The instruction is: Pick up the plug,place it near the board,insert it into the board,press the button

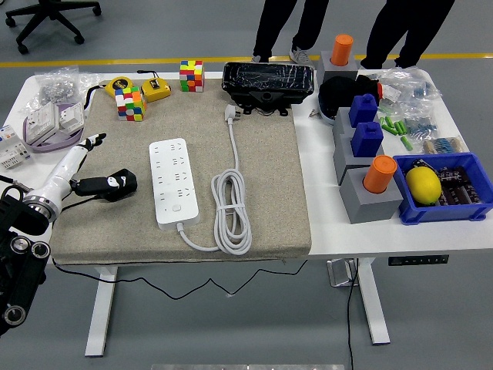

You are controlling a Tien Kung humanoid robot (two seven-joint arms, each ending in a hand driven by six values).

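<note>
My left hand (pixel 91 166) is sitting at the mat's left edge, white forearm angled in from the lower left. My fingers are open beside a black plug (pixel 113 183); thumb and two fingers are pointing up and away, dark-tipped. My right hand isn't showing anywhere.

The plug is resting just left of the white power strip (pixel 176 182), not touching it. So I'm judging pickup, placing near the board, insertion and button not yet done.

Risks from here:
- The plug is lying sideways on the mat and I can't see the prongs. If they're facing wrong, I'm jamming the housing against the strip face.
- The strip is lying loose on the burlap mat (pixel 269 193); a sideways push is likely sliding it toward its own coiled white cable (pixel 231 212) instead of seating the plug.
- The sockets are close together, so landing between rows is easy.
- The button is small near the strip's near end; pressing with a plug-laden hand could tip the strip.

Farther back, the Rubik's cubes (pixel 129 103), yellow tape measure (pixel 156 89) and black case (pixel 269 82) are well apart from my path. Two people's legs (pixel 289 23) are standing at the far side, hands not visible.
</note>
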